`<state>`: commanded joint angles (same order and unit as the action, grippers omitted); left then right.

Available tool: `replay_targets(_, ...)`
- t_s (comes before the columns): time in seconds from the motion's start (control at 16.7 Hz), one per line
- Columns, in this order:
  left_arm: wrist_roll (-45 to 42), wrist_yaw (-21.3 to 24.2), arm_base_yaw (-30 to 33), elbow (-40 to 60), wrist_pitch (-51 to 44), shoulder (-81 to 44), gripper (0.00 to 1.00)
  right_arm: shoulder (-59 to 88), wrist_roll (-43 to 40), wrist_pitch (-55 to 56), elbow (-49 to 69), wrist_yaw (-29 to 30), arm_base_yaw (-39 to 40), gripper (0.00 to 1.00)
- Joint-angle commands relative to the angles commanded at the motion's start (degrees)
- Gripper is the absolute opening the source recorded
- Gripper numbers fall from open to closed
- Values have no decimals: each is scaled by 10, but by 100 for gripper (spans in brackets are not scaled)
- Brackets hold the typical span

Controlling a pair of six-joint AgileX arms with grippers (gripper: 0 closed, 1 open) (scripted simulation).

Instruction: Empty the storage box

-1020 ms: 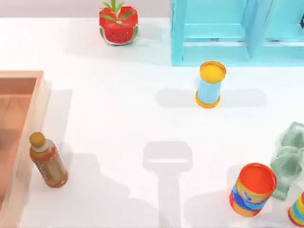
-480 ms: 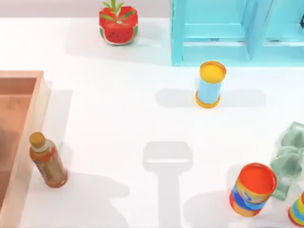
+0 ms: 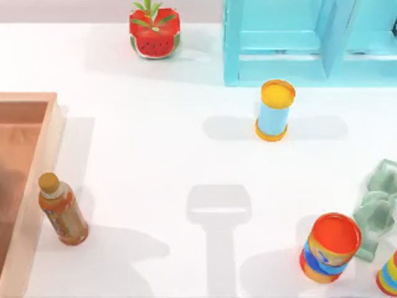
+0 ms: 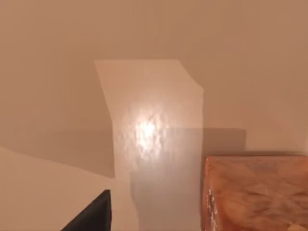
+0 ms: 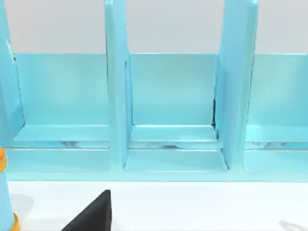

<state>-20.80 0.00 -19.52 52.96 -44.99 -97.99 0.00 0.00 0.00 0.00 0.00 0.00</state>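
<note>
Top view: storage box (image 3: 25,186), light wood, at the worktop's (image 3: 155,155) left edge. Tea bottle (image 3: 62,210) upright just right of its rim, outside it. Blue can (image 3: 274,110) centre-right, near the turquoise shelf frame (image 3: 279,43) at the far side. Watermelon planter (image 3: 154,31) far, centre-left. Orange-lidded can (image 3: 330,247) near right. Gripper states: cannot tell for either arm.

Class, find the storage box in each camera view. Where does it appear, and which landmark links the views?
Top view: the storage box lies at the table's left edge, beside the tea bottle.
Left wrist view: the tan inside floor of the box, with a reddish-brown item on it.
Right wrist view: faces the turquoise shelf frame instead.
Shared landmark: the white table, in the top and right wrist views only.
</note>
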Motion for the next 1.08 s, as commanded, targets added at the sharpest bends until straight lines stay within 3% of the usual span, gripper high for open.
replay_targets(0.78, 0, 0, 0, 0, 0, 0, 2, 0, 0, 0, 0, 0, 0, 100)
replay_targets(1.08, 0, 0, 0, 0, 0, 0, 0, 0, 0, 0, 0, 0, 0, 100)
